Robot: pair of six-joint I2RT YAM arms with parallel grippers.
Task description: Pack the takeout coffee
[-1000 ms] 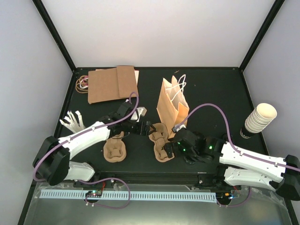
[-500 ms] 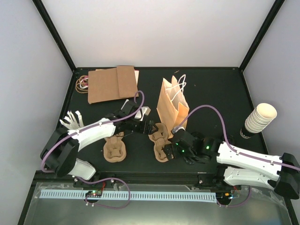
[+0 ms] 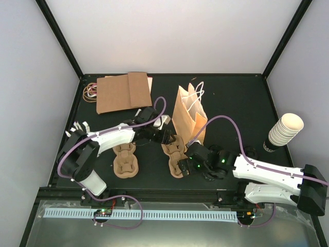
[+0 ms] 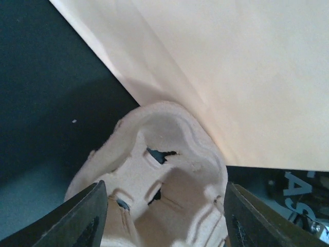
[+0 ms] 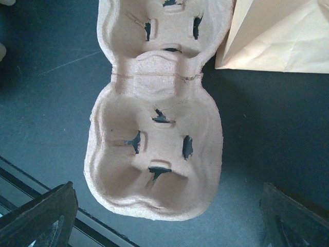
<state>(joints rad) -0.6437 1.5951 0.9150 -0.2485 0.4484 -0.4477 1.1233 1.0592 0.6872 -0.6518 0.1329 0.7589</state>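
R gripper: right gripper [image 5: 167, 213], nearest the bases. Jaws spread fully wide, holding nothing. One finger hangs either side of the near pocket of the brown moulded-pulp cup tray [image 5: 159, 82], w/ bare table showing on both sides.
Tray: lies near-to-far, mid black table [image 3: 231, 98]. Pockets seen in the wrist views are bare, no cup in them.
2nd tray: matching brown pulp tray [image 3: 126, 163] to its left, apart from it. Pockets look bare too.
Coffee: takeout coffee [image 3: 268, 145] is hard to pick out on the dark top. Best guess = small dark cup shape w/ pale mark at right edge, touching the low end of the tilted stack of cream lidless paper cups [image 3: 287, 128]. Can't confirm lids or count. Well apart from both trays.
L gripper: left gripper [image 4: 167, 218] at the centre tray's far pocket, a finger right at each outer wall. Jaws part-way in; can't tell if they pinch yet.
Bag: tan kraft paper bag w/ white cord handles [image 3: 187, 110], upright just behind the tray's far end.
Far: flat brown paper bags [image 3: 123, 91], back left.
Change: over the last sec the L arm swung right + fwd, from just left of the tray onto its far pocket, jaws narrowing from wide. R gripper barely moved, stayed wide.
Meaning: prob. both arms are about to take the tray by its ends. That's prep, not cup loading, so the task is barely begun.
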